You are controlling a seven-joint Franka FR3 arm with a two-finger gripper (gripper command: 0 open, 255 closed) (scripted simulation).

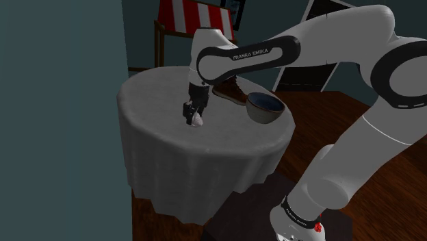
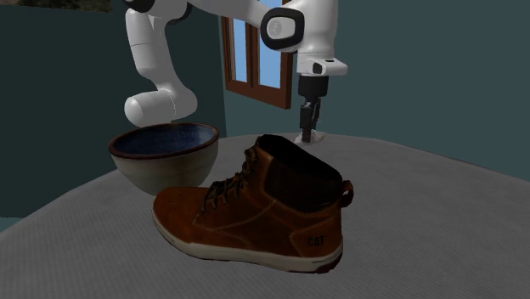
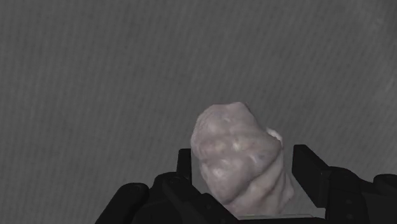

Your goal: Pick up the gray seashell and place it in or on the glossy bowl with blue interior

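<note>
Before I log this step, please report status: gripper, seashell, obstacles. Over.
Gripper low over the table, around the seashell; grip unconfirmed. Bowl not yet reached. Brown boot beside the bowl, may crowd the route.

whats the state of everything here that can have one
grey tablecloth: draped over the round table, hanging past its edge
glossy bowl with blue interior: upright, looks empty
brown lace-up boot: upright on its sole, laced
pale grey lumpy seashell: low at the tablecloth, outside the bowl
black claw: low at the seashell, pointing down; grip cannot be told
</note>
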